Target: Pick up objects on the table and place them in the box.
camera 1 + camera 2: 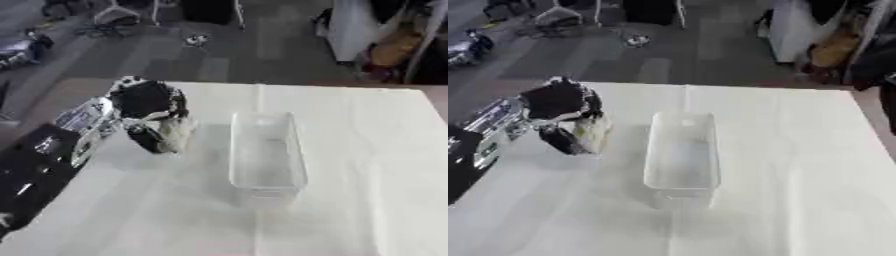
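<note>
Black and silver, the robot's left arm (pixel 48 160) is reaching in from the lower left edge and slanting up and to the right across the near left part of the table (pixel 367 190). Its left hand (pixel 147 102) is hanging over the left side of the white tabletop with the back of the hand turned up and the fingers (pixel 149 139) curling downward. Those fingers are closing around a pale, whitish object (pixel 178 134), which is showing between them and the thumb side; its exact shape is too blurred to make out, though it is looking longer than wide and is hanging roughly upright, its lower end pointing down toward the table. That lower end is hanging clear of the cloth.

Just to the right of the hand, apart from it, a clear plastic box (pixel 267 150) is sitting near the middle of the table. It is rectangular, its long axis running away from the robot, from the near edge toward the far one, and it is standing open-topped.
</note>
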Action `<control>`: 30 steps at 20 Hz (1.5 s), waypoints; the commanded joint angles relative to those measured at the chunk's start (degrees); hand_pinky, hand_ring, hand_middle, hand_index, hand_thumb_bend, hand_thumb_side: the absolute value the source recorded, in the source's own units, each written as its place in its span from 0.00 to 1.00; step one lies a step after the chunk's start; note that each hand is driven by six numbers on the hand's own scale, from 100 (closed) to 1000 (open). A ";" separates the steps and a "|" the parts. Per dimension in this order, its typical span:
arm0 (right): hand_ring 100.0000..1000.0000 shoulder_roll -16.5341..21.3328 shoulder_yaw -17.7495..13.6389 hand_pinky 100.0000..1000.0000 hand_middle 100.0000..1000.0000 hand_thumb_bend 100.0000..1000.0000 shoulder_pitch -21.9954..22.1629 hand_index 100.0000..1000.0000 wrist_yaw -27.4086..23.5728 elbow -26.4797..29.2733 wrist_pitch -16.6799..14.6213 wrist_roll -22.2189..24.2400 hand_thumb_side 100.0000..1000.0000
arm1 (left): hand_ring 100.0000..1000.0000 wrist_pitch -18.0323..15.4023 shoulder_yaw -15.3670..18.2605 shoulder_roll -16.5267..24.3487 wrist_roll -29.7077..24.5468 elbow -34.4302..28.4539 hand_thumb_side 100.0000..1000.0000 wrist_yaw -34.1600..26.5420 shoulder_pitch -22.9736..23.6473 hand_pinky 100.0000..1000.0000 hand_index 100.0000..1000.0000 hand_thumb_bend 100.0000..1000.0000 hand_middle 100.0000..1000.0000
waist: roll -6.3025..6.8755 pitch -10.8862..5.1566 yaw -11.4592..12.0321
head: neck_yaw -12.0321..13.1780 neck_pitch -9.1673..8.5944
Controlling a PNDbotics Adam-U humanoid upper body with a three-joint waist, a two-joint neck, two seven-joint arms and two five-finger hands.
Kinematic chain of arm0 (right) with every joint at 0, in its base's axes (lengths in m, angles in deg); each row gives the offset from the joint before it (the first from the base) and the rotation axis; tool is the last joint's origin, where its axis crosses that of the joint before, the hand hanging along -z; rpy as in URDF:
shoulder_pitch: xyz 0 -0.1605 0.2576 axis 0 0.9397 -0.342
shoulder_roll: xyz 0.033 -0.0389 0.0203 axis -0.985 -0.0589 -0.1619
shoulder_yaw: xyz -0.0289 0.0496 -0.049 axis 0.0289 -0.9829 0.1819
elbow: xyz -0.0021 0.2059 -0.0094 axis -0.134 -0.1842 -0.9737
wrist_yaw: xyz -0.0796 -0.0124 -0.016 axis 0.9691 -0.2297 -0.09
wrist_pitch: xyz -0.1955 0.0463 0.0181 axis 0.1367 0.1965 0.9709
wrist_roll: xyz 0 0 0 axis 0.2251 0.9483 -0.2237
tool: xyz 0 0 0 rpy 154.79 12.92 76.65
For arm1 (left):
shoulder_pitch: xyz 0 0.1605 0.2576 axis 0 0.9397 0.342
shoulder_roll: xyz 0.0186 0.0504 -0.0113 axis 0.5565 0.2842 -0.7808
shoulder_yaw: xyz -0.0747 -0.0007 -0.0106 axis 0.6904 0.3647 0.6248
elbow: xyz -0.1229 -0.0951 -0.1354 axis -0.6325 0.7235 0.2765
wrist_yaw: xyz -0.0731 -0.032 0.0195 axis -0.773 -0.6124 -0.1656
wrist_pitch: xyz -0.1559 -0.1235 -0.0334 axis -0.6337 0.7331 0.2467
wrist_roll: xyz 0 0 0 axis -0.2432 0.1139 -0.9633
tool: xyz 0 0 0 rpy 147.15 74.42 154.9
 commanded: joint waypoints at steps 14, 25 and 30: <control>0.34 -0.13 0.10 0.02 0.45 0.40 -1.27 0.54 0.15 0.75 0.83 1.31 1.00 | 0.00 -3.53 -2.19 -1.26 -2.27 -4.57 0.32 -14.92 -5.62 0.00 0.18 0.00 0.00 | 0.61 -0.97 -1.40 | 1.31 -0.67; 0.34 -2.08 -0.11 0.02 0.45 0.40 -2.79 0.55 0.47 0.75 2.52 2.35 1.00 | 0.00 -7.16 -3.48 -3.65 -2.48 -2.90 0.34 -13.71 -7.35 0.00 0.19 0.00 0.00 | 1.49 -0.49 -3.22 | 3.03 -2.08; 0.34 -2.99 -0.19 0.02 0.45 0.40 -3.63 0.55 0.68 0.75 2.92 2.52 1.00 | 0.00 -8.40 -3.57 -4.18 -2.24 -2.34 0.39 -13.44 -7.31 0.00 0.20 0.00 0.00 | 2.13 -0.23 -3.96 | 3.11 -2.33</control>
